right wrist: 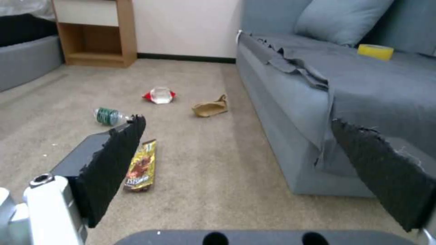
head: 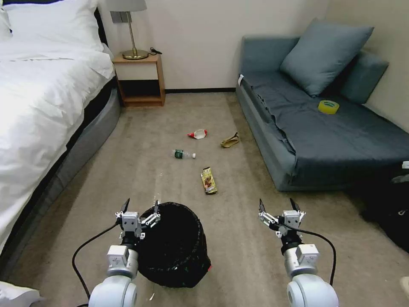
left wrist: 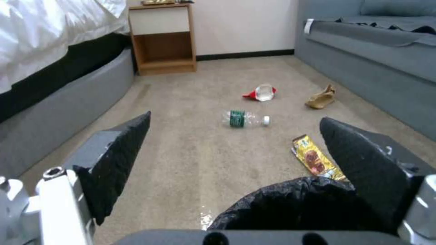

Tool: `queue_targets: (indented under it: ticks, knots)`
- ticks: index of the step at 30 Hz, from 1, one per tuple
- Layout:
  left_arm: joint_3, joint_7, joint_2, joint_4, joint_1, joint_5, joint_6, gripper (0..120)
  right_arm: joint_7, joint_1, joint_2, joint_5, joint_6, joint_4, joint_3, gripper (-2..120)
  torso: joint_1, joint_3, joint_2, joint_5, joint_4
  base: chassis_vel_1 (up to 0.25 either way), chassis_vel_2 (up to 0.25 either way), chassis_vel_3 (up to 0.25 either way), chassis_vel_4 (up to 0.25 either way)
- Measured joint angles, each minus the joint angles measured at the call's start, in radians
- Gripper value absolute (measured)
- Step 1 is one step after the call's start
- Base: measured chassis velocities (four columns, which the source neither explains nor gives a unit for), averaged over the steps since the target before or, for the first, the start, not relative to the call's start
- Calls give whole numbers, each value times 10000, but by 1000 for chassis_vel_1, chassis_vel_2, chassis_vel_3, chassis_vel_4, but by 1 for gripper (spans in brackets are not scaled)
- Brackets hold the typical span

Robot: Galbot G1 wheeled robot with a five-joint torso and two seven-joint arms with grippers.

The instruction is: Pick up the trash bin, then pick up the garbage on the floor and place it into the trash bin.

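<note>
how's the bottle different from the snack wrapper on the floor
The bottle is clear and rounded with a green label and white cap; the snack wrapper is flat, yellow-brown and printed. In the head view the bottle lies crosswise, the wrapper lengthwise. The wrapper is nearer the trash bin. Both lie on the carpet, untouched.

Left tool [head: 140, 207] spread wide over trash bin [head: 174, 245] rim; right tool [head: 277, 207] open above floor [head: 238, 238]; garbage [head: 208, 180] mid-carpet.

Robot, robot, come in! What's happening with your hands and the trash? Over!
Left hand open over the trash bin rim, no grip. Right hand open, empty, above the floor. Four garbage pieces ahead, snack wrapper nearest. Path clear.
</note>
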Motion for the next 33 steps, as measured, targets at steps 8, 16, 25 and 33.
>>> queue_targets:
  ticks: [8, 16, 25, 33]
  knots:
    - [0, 0, 0, 0, 0, 0, 0, 100, 0, 0, 0, 0, 0, 0, 0, 100, 0, 0, 0, 0, 0, 0, 0, 0, 0]
    - [0, 0, 0, 0, 0, 0, 0, 100, 0, 0, 0, 0, 0, -1, 0, 100, 0, 0, 0, 0, 0, 0, 0, 0, 0]
    - [0, 0, -1, 0, 0, 0, 0, 100, 0, 0, 0, 0, 0, -1, 0, 100, 0, 0, 0, 0, 0, 0, 0, 0, 0]
    - [0, 0, 0, 0, 0, 0, 0, 100, 0, 0, 1, 0, 0, -1, 0, 100, 0, 0, 0, 0, 0, 0, 0, 0, 0]
